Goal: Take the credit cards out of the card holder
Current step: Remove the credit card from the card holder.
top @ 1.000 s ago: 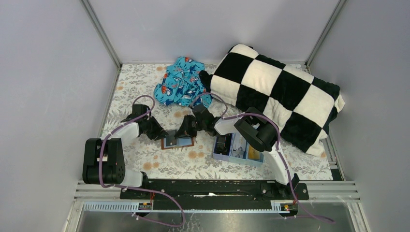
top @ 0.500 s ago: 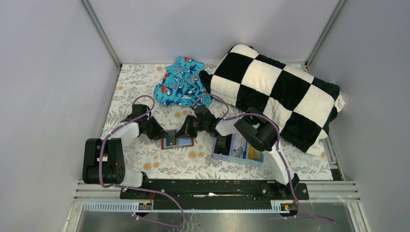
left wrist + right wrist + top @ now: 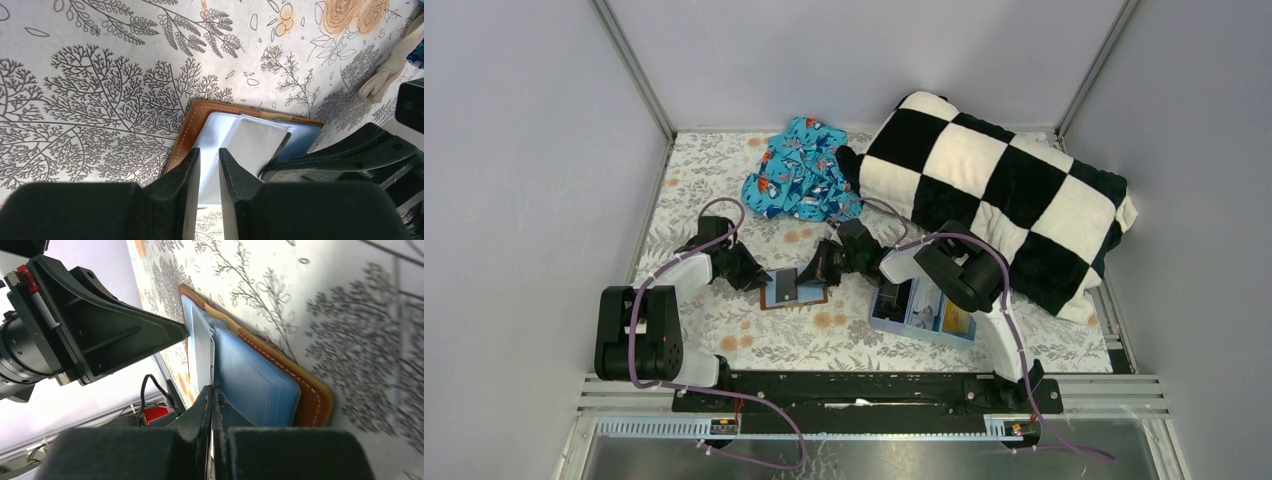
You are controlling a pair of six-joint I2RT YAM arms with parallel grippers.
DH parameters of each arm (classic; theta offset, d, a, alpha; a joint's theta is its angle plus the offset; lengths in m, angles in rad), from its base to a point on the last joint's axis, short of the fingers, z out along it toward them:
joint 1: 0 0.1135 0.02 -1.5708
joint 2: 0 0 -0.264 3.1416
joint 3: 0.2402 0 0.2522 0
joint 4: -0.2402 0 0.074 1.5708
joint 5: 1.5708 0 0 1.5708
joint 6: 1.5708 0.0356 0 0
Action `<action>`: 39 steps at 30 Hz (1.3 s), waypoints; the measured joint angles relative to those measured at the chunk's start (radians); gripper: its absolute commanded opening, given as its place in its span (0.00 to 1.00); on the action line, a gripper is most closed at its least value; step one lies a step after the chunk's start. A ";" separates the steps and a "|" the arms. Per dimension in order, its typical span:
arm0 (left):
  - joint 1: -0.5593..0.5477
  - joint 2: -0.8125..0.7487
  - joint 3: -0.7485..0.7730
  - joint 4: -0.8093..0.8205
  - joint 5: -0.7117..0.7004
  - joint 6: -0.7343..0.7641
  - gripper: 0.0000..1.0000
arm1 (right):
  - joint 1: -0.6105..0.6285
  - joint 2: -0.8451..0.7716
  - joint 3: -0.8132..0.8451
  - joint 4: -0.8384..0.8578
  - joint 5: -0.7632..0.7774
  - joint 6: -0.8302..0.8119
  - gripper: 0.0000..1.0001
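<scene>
The brown card holder lies open on the floral table between my two grippers, its pale blue lining facing up. It also shows in the right wrist view. My left gripper rests over the holder's left half, jaws a narrow gap apart with nothing between them. My right gripper is shut on the thin edge of the dark grey card, which stands tilted over the holder. The card's dark edge shows in the left wrist view.
A light blue compartment tray sits right of the holder under my right arm, with something orange-yellow in its right compartment. A checkered blanket fills the back right. A blue patterned cloth lies at the back.
My right gripper has drawn back a little to the right with the dark card, which now stands further out of the holder. The tray has shifted slightly right. The left gripper has not moved.
</scene>
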 measured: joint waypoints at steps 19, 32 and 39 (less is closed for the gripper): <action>-0.002 -0.095 -0.041 0.044 0.080 -0.013 0.30 | -0.018 -0.059 -0.029 -0.091 0.001 -0.060 0.00; -0.072 -0.085 -0.066 0.154 0.181 -0.028 0.30 | -0.019 -0.059 0.000 -0.130 0.001 -0.082 0.00; -0.075 -0.034 -0.071 0.156 0.153 -0.034 0.29 | -0.019 -0.059 0.000 -0.140 0.000 -0.082 0.00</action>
